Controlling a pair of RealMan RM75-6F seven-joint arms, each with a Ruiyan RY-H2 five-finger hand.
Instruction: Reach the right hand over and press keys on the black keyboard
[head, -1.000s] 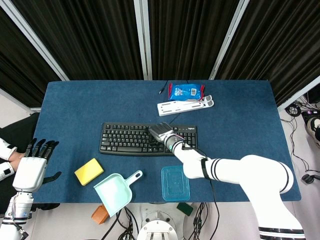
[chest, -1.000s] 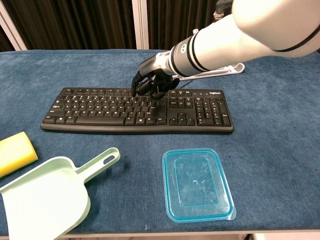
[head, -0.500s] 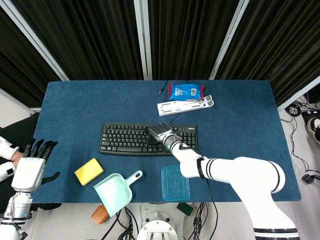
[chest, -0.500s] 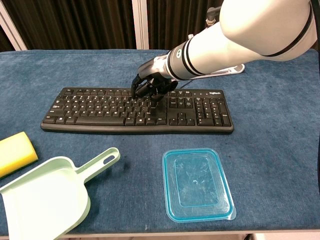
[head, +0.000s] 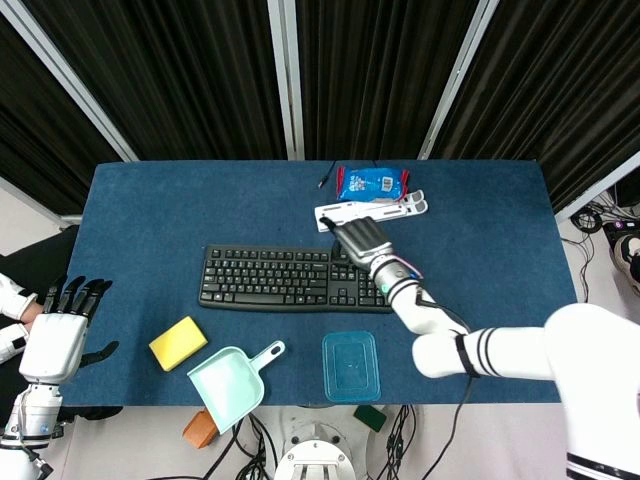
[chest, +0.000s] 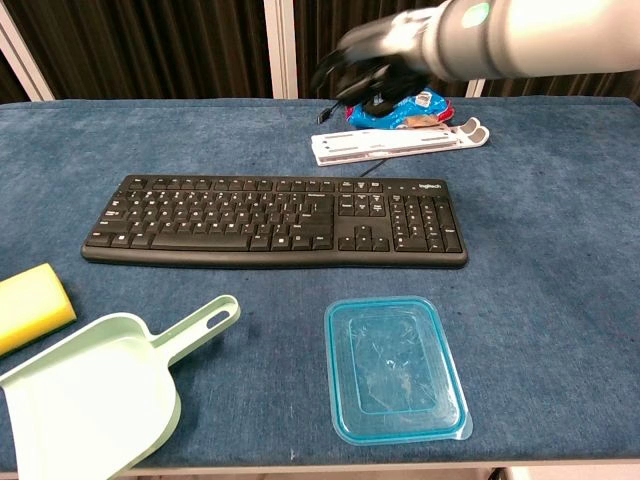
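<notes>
The black keyboard (chest: 270, 218) lies in the middle of the blue worktop (head: 150, 215), with a clear blue box (chest: 395, 368), a green dustpan (chest: 95, 390) and a yellow sponge (chest: 30, 305) along the near edge. The right robot hand (chest: 365, 65) hangs above the keyboard's far right side holding nothing, fingers bent but blurry, so I cannot tell if it is open. The left robot hand (head: 60, 330) is open beside the worktop's left edge, and dark curtains (head: 380, 70) hang behind.

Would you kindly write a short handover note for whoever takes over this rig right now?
Right hand: empty, raised above the table's far side, clear of the keys; fingers blurred, so open or curled is unclear.
Left hand: open, idle off the table's left edge.
Black keyboard: flat mid-table, cable running back.
Done: right hand was on the middle keys a second ago and has since lifted off.
Left: confirm whether more presses are needed; otherwise retract the right arm.
</notes>
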